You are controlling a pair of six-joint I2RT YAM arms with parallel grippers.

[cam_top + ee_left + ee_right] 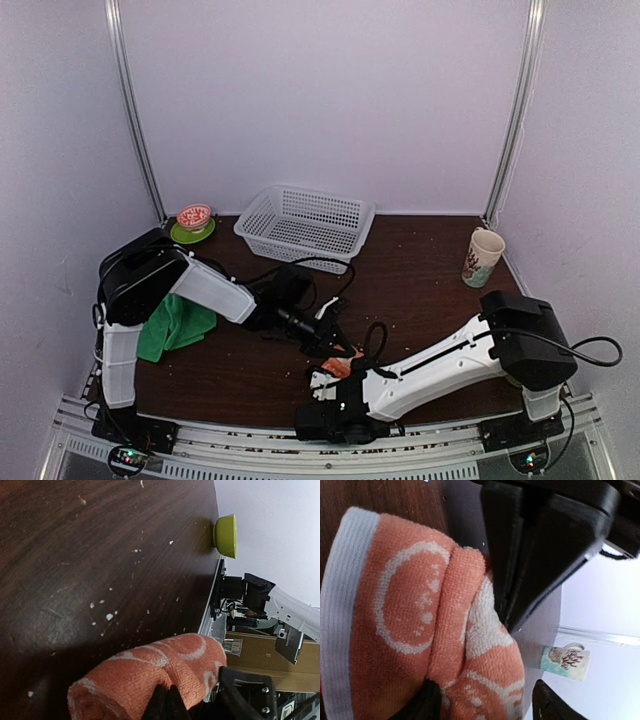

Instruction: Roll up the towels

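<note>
Beyond the orange towel [340,367], basket [305,222], cup [484,256].

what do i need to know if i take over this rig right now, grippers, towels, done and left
Grippers: the left gripper is shut, pinching the orange towel. The right gripper is open, its fingers on either side of the same towel.
Towels: the orange towel lies partly rolled near the front edge of the table. The green towel is a loose heap at the left side, untouched.
Done: only part of the orange roll.
Left: finish it, then roll the green towel.
</note>
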